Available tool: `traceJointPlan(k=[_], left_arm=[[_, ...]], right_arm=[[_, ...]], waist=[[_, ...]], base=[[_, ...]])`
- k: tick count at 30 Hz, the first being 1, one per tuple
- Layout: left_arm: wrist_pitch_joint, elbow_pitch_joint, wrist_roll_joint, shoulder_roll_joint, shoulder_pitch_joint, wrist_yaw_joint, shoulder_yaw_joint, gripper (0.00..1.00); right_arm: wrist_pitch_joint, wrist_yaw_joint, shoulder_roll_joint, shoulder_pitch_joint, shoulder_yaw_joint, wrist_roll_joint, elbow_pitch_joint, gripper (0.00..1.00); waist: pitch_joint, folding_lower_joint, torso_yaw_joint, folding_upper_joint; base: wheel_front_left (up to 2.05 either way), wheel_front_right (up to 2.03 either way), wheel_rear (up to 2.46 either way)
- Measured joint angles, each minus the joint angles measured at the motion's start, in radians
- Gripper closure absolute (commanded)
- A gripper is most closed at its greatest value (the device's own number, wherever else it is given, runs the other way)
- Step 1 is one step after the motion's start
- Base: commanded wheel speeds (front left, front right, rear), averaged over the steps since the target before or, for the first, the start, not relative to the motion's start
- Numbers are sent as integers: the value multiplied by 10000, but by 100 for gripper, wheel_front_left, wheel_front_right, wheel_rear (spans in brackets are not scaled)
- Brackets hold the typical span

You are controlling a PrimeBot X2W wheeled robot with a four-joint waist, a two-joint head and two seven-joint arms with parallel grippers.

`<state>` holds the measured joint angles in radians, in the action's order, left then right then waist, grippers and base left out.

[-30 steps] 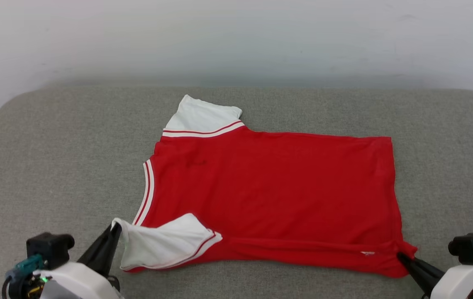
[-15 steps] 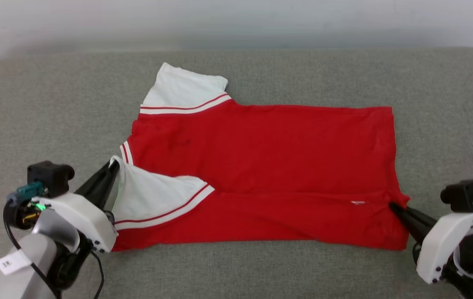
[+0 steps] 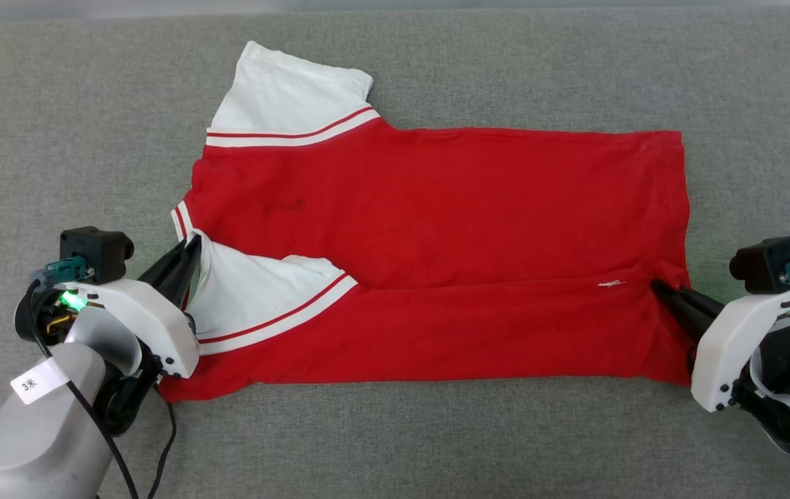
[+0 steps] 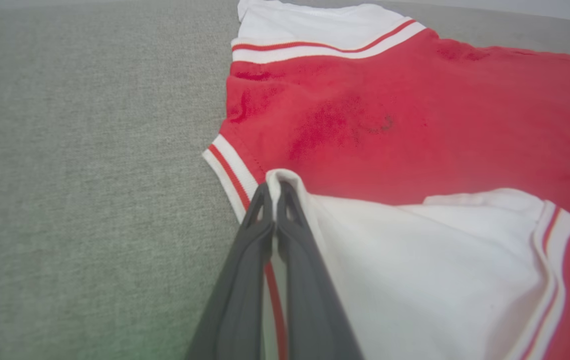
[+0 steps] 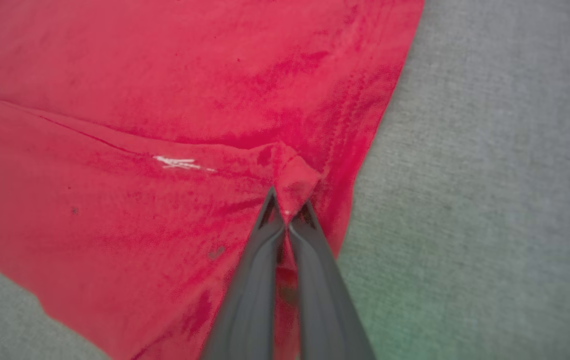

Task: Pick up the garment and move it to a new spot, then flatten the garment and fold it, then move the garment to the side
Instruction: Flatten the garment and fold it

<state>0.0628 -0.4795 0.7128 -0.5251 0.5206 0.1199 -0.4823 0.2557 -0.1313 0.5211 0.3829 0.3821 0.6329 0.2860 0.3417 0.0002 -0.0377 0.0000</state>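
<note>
A red garment (image 3: pixel 436 229) lies spread on a grey cushion (image 3: pixel 55 138), its long axis running 9 o'clock to 3 o'clock in the head view, with the collar end at 9 and the hem at 3. The left gripper (image 3: pixel 190 242) is pressed together on the tip of the near white sleeve (image 3: pixel 256 291). At the hem end, the right gripper (image 3: pixel 658 285) is nipped tight on a small peak of red cloth. A strip along the 6 o'clock edge lies doubled over the body. The uncovered red and the far sleeve (image 3: pixel 284 97) sit toward 12 o'clock from both sets of fingers. Each arm is at its own end and neither is nearer the middle. Any further carry would probably run straight toward 12 o'clock, with both ends travelling level so the crease stays parallel to the long axis. The left wrist housing is beside the 7 o'clock corner, and the right arm is beside the 5 o'clock corner. The layer under the fold cannot be seen. A faint dark mark (image 3: pixel 284 204) near the collar is too slight to read.
</note>
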Motion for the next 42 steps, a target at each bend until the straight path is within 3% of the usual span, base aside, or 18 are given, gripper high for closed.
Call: traceJointPlan(k=[7,8,9,10,16,20,35,42], left_arm=[[337,-974,35,174,279,65,-453,100],[389,-1091,52,221,314,79,-518,100],[418,-1193,81,272,336,81,-564,64],[424,-1302,130,301,339,81,-612,0],[357,-1645,238,257,440,92,-865,0],[-104,-1526,311,-65,666,92,-1058,0],[-5055,665,1956,-1616,1340,94,-2961,0],[-6426,1072,2589,-2006,1408,94,-3582,0]], right_arm=[[-134,2,-121,126,286,109,318,100],[-169,2,-125,113,301,157,364,65],[-192,2,-125,87,295,190,401,11],[-211,2,-125,53,290,194,408,0],[-443,2,-90,-411,-58,288,167,0],[-481,2,35,-708,-418,274,-144,0],[6,2,-186,-1383,-1009,-40,-899,0],[94,2,-263,-1431,-1112,-111,-1060,0]], waist=[[-75,0,15,0],[-133,-1,30,0],[-200,0,48,0],[-276,-1,64,0],[-862,-1,208,0],[-1258,-1,326,0],[-2064,-3,561,0],[-1978,-3,475,-1]], base=[[0,0,0],[0,0,0],[0,0,0],[0,0,0],[0,0,0],[0,0,0],[0,0,0],[0,0,0]])
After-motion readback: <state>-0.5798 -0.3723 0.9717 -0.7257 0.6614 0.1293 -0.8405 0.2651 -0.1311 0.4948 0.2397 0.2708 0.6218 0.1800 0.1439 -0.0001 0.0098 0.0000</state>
